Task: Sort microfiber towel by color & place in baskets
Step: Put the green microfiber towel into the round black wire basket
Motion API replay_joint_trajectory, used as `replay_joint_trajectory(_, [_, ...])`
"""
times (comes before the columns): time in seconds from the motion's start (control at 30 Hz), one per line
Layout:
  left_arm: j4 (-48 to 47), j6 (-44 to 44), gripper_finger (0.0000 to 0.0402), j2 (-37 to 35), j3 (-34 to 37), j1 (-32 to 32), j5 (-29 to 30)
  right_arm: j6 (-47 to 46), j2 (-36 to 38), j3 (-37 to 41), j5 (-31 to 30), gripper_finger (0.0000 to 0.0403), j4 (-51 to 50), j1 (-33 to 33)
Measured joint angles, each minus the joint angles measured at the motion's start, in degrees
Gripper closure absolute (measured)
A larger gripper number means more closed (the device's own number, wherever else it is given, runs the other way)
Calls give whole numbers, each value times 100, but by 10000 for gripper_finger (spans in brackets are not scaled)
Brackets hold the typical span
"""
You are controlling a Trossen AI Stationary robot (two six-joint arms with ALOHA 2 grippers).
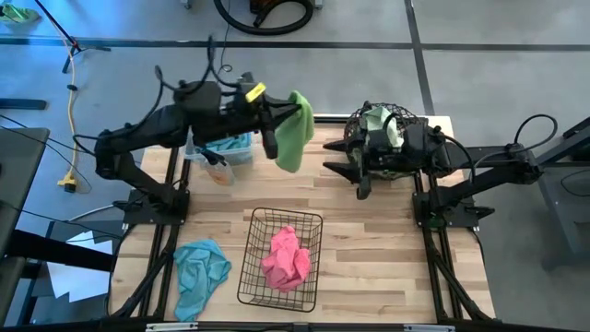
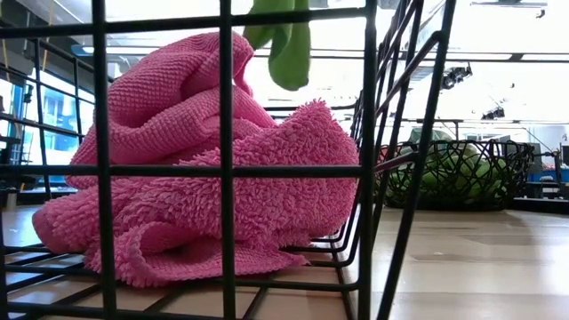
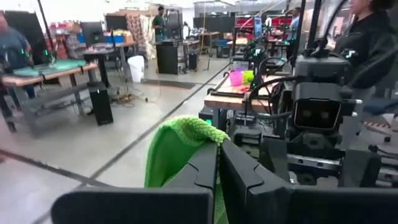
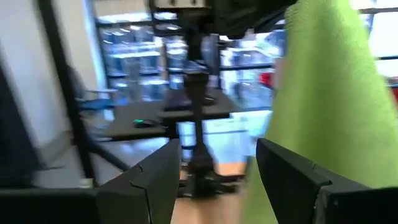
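A lime green towel (image 1: 295,129) hangs in the air from my left gripper (image 1: 275,129), high above the table's far middle; in the low view its lower end (image 2: 284,44) dangles at the top. My right gripper (image 1: 352,173) is open, just right of that towel and in front of the round woven basket (image 1: 380,129), which holds green towels. A pink towel (image 1: 286,258) lies in the black wire basket (image 1: 253,277). One light blue towel (image 1: 198,272) lies on the table near the left front corner. Another sits in the clear bin (image 1: 230,152). My left gripper (image 3: 219,146) is shut on the green towel's upper edge (image 3: 193,127), pinched between the two fingers. The fingers reach level from the table's left. The towel is lifted clear and hangs slack below them.
The black wire basket stands at the near middle, the clear bin at the far left under my left arm, the round basket (image 2: 453,173) at the far right. Bare wood lies between the baskets and at the near right. People and workbenches show in the room beyond.
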State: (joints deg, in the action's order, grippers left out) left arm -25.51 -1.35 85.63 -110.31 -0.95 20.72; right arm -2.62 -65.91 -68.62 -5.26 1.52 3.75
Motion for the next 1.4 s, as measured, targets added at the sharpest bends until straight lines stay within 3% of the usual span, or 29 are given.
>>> replay_joint_trajectory(0.17, [7, 312, 401, 89, 1, -104, -69, 464, 0, -2, -666, 191, -308, -51])
replay_joint_trajectory(0.53, [31, 433, 401, 126, -6, -170, -53, 742, -33, -2, -662, 83, -447, -490])
replay_joint_trajectory(0.77, [407, 472, 401, 394, -3, -249, -203, 1049, -286, 0, -430, 51, -106, -553])
replay_joint_trajectory(1.03, [451, 684, 401, 500, 0, -275, -466, 1855, -511, 0, -2209, 49, 227, -569])
replay_joint_trajectory(1.17, [464, 869, 401, 500, -1, -273, -536, 1860, -511, 0, -2154, 49, 439, -638])
replay_joint_trajectory(1.4, [788, 879, 401, 551, -5, -273, -1114, 1857, -589, 0, -1468, 50, 514, -831])
